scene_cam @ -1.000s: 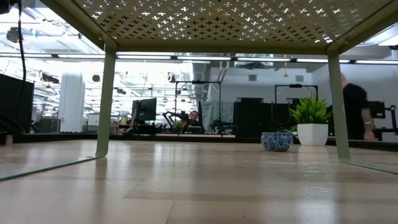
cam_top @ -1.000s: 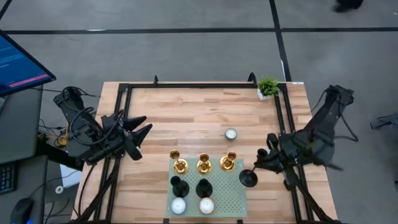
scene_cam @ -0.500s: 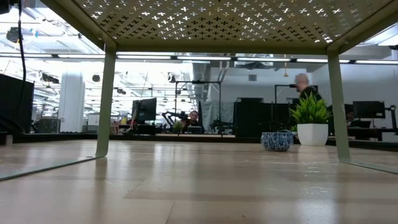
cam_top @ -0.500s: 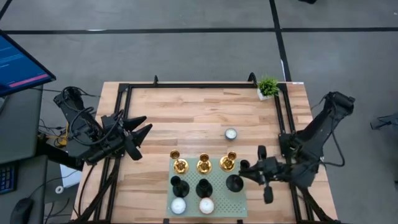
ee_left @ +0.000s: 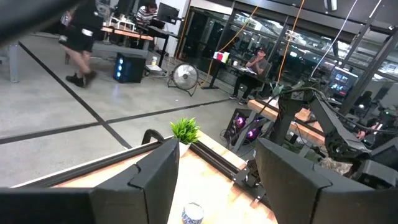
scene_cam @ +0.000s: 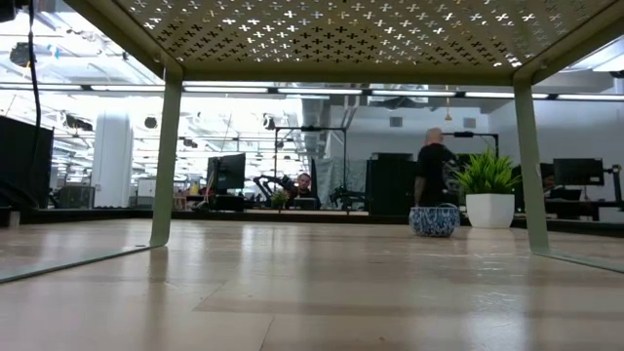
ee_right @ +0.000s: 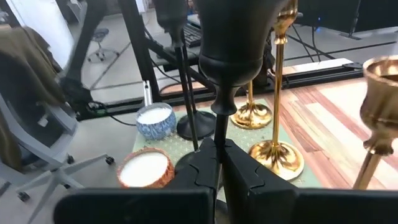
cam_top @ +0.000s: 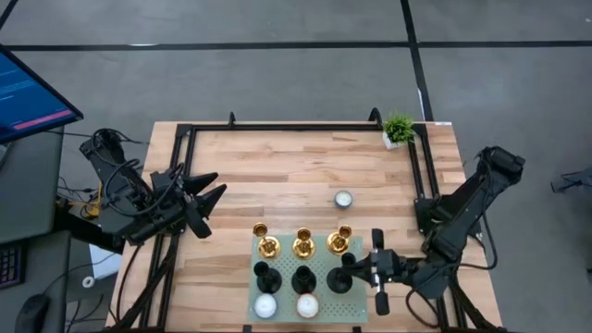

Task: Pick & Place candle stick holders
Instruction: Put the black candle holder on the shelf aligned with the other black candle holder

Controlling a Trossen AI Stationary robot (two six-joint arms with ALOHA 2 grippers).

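R gripper (cam_top: 355, 272) had its jaws clamped on a black holder (ee_right: 230, 56) over the green tray (cam_top: 356, 298) (L gripper (cam_top: 215, 188) waited w/ jaws open at the surface's left edge).

Big open lab space, grey concrete floor (cam_top: 277, 74) with dark lines (cam_top: 277, 44) crossing it. The worktop (cam_top: 296, 166) is light wood planks in a black frame. A monitor (cam_top: 32, 92) glows blue off to one side. From table height you see bright ceiling lights, black racks (scene_cam: 390, 185), desks with screens (scene_cam: 226, 174), and a person (scene_cam: 432, 171) walking past in the back. A floor fan (ee_left: 185, 77) sits by the glass partitions, and a grey office chair (ee_right: 37, 162) is close by.
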